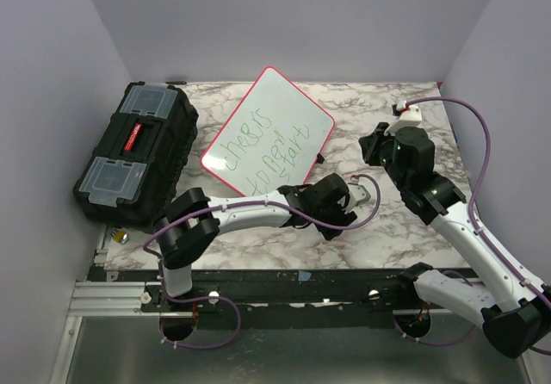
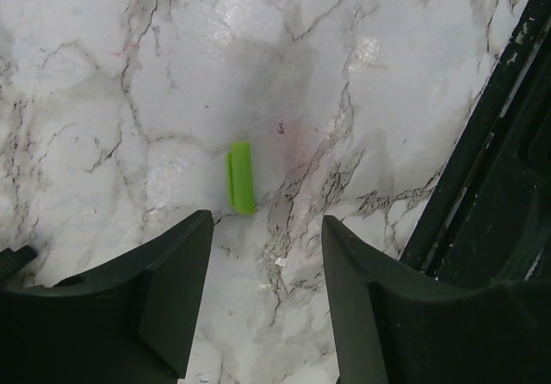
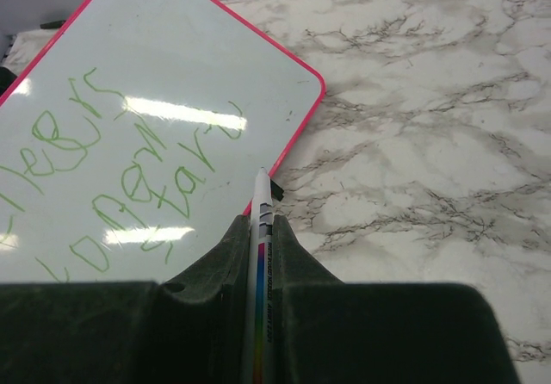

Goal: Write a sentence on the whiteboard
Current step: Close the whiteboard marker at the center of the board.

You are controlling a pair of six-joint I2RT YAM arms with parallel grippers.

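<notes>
Far left sits the black toolbox [image 1: 129, 156]. Right of it the whiteboard [image 1: 267, 130] lies askew at the far middle, the green sentence [image 3: 95, 160] on it. My left gripper [image 2: 267, 229] hangs spread wide above the marble table [image 1: 258, 238], a green cap [image 2: 241, 177] just beyond its fingers. My right gripper [image 3: 258, 239], near the board's right edge, clamps a white pen [image 3: 262, 193]

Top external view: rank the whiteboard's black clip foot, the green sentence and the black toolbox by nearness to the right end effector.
From the right end effector, which grips the marker:
1. clip foot, just to its left.
2. sentence, mid-board, further left.
3. toolbox, at the table's far left.
</notes>
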